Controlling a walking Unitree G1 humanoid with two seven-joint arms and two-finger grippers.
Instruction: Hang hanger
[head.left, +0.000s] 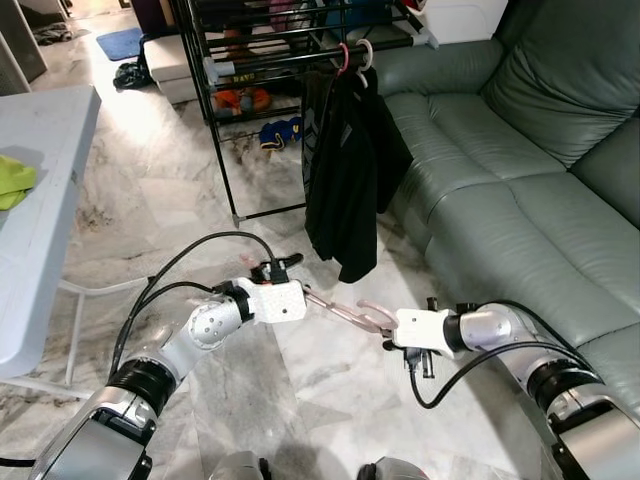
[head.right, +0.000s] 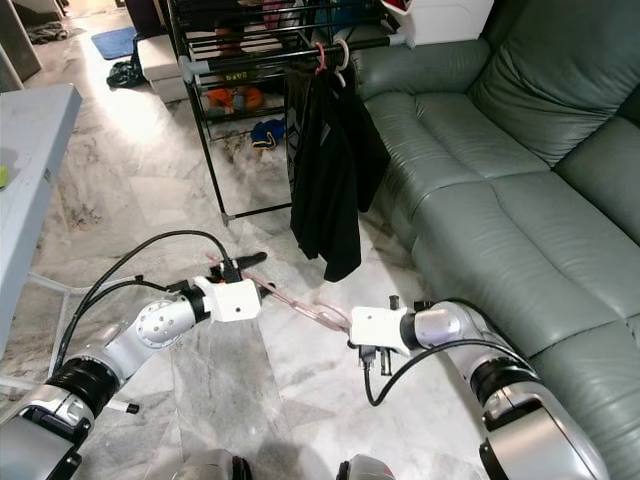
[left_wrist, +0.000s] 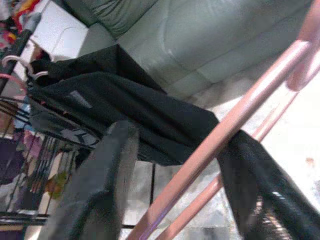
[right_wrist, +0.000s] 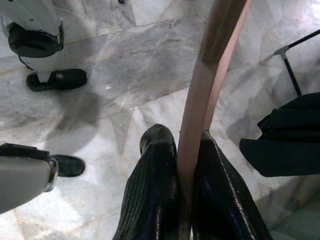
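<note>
Hanger: a pink hanger (head.left: 340, 312) is held low over the floor, between the two arms, in front of the sofa.
Left end effector: the left end effector (head.left: 312, 298) has one end of the hanger between its two black fingers (left_wrist: 105, 185). The pink bars run across the gap and touch one finger, while the other finger stands a little apart. I cannot tell if it is grasping.
Right end effector: the right end effector (head.left: 388, 326) is clenched on the other end of the hanger. Its two fingers (right_wrist: 150, 195) press on the pink bar from both sides.
Rack: a black rack (head.left: 228, 130) stands behind the arms, just beside the sofa.
Clothes: black clothes (head.left: 345, 170) hang from the rack's rail on a red hook and a white hook. They hang near the floor, a bit beyond the pink hanger.
Sofa: a grey-green sofa (head.left: 520, 170) is on the robot's right.
Floor: the floor (head.left: 180, 190) is pale marble.
Worktop: a white worktop (head.left: 45, 170) is on the left, with a yellow cloth (head.left: 14, 180) on it.
</note>
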